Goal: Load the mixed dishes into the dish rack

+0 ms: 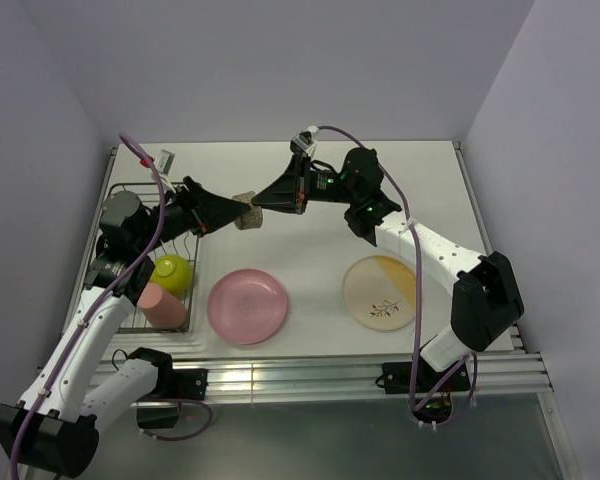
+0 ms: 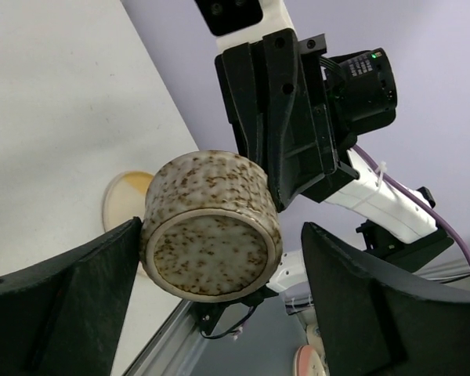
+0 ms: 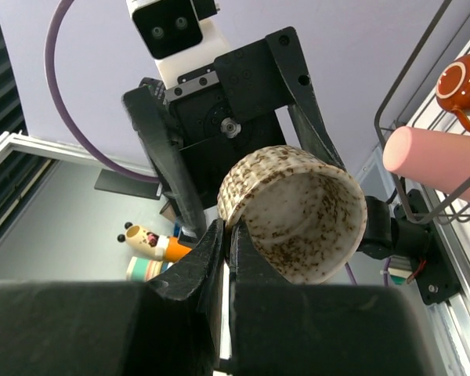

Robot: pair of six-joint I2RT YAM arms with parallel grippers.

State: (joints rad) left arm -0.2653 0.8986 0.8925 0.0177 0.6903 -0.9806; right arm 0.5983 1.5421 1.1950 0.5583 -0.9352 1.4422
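1. Rack [image 1: 130, 186], at the far left of the table: three of six pieces are loaded. The bowl [image 1: 170, 272] and pink cup [image 1: 163, 306] sit at its near end, the cup lying on its side. The mug [image 3: 460, 84] shows inside the rim in the right wrist view. The rack's far end is mostly hidden under the left arm.
2. Left gripper [image 1: 235, 212], just right of the rack: jaws are wide, one on each side of the grey cup, not clamped on it.
3. Grey cup [image 1: 247, 214], in the air right of the rack: it is pinched by its rim in the right gripper [image 3: 225, 235]. Judged to be a hand-over.
4. Pink plate [image 1: 247, 306], on the table right of the rack's near corner: not loaded.
5. Cream plate [image 1: 383, 290], well right of the rack: not loaded.
6. Obstruction: the loaded pieces crowd the rack's near end, so the plates probably need prongs farther back.
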